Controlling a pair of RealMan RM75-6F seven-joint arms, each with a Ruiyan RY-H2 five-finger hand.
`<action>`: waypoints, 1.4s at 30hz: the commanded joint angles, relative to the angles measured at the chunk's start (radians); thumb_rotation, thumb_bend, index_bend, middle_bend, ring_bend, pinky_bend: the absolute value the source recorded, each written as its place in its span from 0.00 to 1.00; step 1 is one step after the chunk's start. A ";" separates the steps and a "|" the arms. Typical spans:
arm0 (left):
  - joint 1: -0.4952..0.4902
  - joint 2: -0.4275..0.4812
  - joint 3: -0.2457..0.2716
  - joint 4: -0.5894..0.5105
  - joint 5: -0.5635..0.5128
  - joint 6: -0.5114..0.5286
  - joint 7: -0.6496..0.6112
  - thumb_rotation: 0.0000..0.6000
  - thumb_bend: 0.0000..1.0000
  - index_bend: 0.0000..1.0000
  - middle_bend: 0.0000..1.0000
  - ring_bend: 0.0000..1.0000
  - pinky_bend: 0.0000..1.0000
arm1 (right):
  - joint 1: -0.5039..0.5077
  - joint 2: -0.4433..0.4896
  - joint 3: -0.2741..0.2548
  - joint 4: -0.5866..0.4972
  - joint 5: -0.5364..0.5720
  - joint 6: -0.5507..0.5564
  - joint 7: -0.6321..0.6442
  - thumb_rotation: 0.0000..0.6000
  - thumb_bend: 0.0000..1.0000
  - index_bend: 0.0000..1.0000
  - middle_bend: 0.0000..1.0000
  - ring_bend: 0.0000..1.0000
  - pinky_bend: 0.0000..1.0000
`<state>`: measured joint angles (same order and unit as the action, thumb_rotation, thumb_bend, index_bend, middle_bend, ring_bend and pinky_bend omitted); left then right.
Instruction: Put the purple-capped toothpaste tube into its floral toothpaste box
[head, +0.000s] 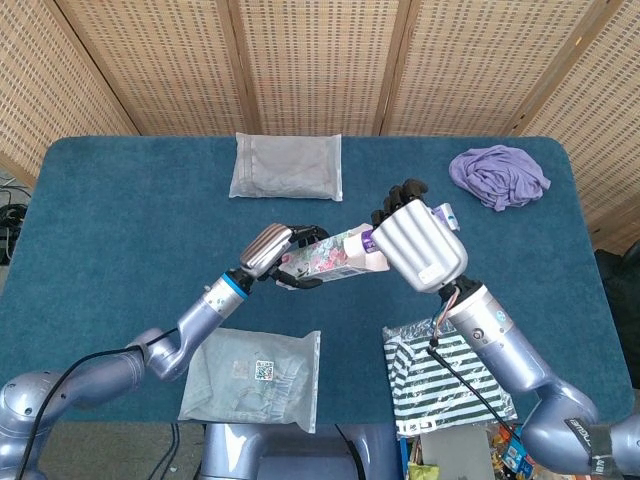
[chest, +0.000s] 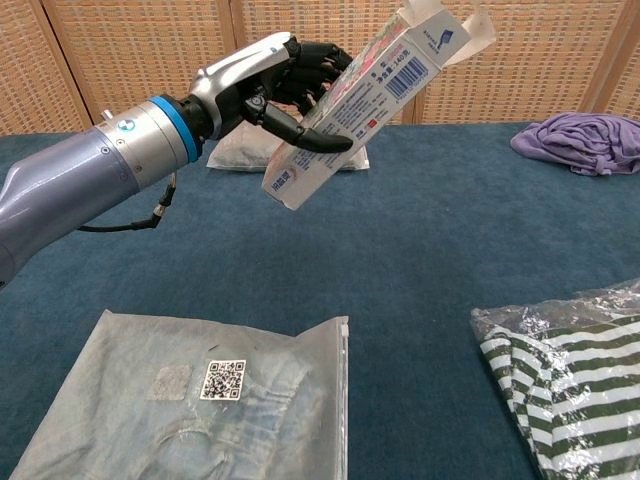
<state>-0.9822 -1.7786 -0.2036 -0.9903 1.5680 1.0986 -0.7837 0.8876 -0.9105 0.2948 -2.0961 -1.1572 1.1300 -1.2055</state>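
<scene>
Above blue table (head: 120, 220), left hand (head: 272, 250) grips floral box (head: 325, 258); right hand (head: 415, 240) grasps toothpaste tube (head: 446, 215).

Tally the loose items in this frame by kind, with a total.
Bagged garments: 3 (grey pack, denim pack, striped pack)
Loose cloths: 1 (purple cloth)
Toothpaste boxes: 1 (floral box)
Toothpaste tubes: 1 (tube)
Total: 6

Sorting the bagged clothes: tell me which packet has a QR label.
The grey packet at the table's near edge, below the left robot hand. The far grey packet and striped packet show none.
</scene>
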 joint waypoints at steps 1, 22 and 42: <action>-0.003 0.013 0.001 -0.020 -0.002 0.002 0.007 1.00 0.25 0.54 0.51 0.48 0.51 | 0.008 0.000 -0.006 0.000 0.007 0.006 -0.015 1.00 0.57 0.61 0.62 0.47 0.46; -0.013 0.022 -0.003 -0.055 -0.038 -0.015 0.032 1.00 0.25 0.54 0.51 0.48 0.51 | -0.007 -0.016 -0.095 0.034 -0.112 0.029 -0.110 1.00 0.57 0.61 0.63 0.48 0.48; -0.038 -0.018 -0.029 -0.033 -0.074 -0.038 0.012 1.00 0.25 0.54 0.51 0.48 0.51 | -0.030 -0.091 -0.098 -0.044 -0.171 0.134 -0.298 1.00 0.00 0.00 0.00 0.00 0.00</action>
<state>-1.0198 -1.7945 -0.2322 -1.0261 1.4943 1.0589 -0.7691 0.8627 -1.0005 0.1934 -2.1351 -1.3227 1.2573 -1.4975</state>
